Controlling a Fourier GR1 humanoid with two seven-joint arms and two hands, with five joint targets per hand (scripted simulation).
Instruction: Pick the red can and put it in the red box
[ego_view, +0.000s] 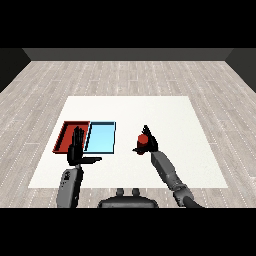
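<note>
The red can (143, 140) stands upright on the white table (190, 150), well to the right of the red tray (64, 134), with the light blue tray (101, 136) between them. The right hand (148, 144) is at the can, fingers still open, so it must carry it leftward past the blue tray. The left hand (76, 148), fingers straight and thumb spread, hovers over the red tray's near edge.

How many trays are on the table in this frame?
2. The red tray lies at the table's left, partly behind the left hand; the light blue tray lies right beside it.
</note>
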